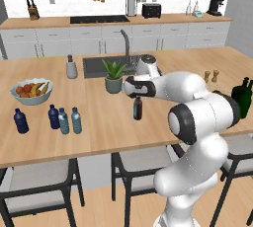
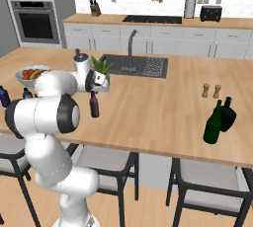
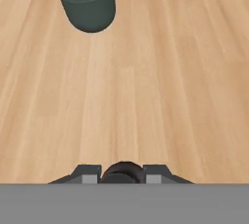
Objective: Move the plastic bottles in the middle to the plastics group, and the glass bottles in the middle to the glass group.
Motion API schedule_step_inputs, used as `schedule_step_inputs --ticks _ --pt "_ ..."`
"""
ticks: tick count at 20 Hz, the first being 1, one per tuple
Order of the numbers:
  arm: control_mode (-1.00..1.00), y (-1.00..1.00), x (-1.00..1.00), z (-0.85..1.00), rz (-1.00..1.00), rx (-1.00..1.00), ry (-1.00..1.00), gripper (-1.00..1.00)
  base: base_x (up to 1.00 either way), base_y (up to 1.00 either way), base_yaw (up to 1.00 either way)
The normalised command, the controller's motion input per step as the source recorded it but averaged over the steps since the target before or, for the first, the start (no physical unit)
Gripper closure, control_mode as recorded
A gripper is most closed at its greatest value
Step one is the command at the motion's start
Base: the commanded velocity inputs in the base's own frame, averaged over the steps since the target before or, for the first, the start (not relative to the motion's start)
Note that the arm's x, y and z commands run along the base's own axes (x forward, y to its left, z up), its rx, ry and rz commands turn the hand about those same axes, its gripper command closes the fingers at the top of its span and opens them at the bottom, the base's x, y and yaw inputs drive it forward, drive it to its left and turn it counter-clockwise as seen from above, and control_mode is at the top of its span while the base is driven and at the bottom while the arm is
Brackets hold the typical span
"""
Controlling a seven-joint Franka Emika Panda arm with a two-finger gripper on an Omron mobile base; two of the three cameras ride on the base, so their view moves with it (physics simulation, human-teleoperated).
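Note:
My gripper [image 1: 136, 95] [image 2: 94, 92] is shut on the neck of the slim dark brown glass bottle [image 1: 138, 109] [image 2: 94, 105], which stands upright over the middle of the counter. In the hand view the bottle's dark top [image 3: 122, 171] sits between my fingertips [image 3: 88, 175]. Two pale blue plastic bottles [image 1: 63, 121] [image 1: 76, 120] stand at the left, beside the two navy bottles of the plastics group [image 1: 21, 121] [image 1: 53, 116]. The dark green bottles of the glass group [image 1: 242, 97] [image 2: 214, 122] stand far right. I cannot tell whether the brown bottle touches the counter.
A potted plant [image 1: 114, 78] [image 2: 101, 68] [image 3: 86, 1] stands just behind the gripper. A fruit bowl [image 1: 32, 92] [image 2: 32, 75] and a grey dispenser [image 1: 71, 67] sit at the left, the sink [image 1: 106, 66] behind, two shakers [image 1: 211, 76] [image 2: 211, 91] at the right. Stools [image 1: 37, 179] line the front edge.

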Motion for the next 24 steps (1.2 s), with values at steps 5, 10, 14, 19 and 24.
schedule_step_inputs --ticks 5,10,14,19,24 --pt "-1.00 -0.80 -0.59 0.35 -0.04 -0.07 -0.05 1.00 0.00 0.00 0.00" --pt "-1.00 -0.91 -0.48 0.21 -0.04 -0.06 -0.01 1.00 0.00 0.00 0.00" --pt "-1.00 -0.92 -0.28 0.11 -0.09 -0.05 0.00 1.00 0.00 0.00 0.00" --pt "-1.00 -0.91 -0.20 0.05 -0.07 0.00 0.00 1.00 0.00 0.00 0.00" --pt "-1.00 -0.81 -0.06 0.00 -0.15 -0.03 0.05 1.00 0.00 0.00 0.00"
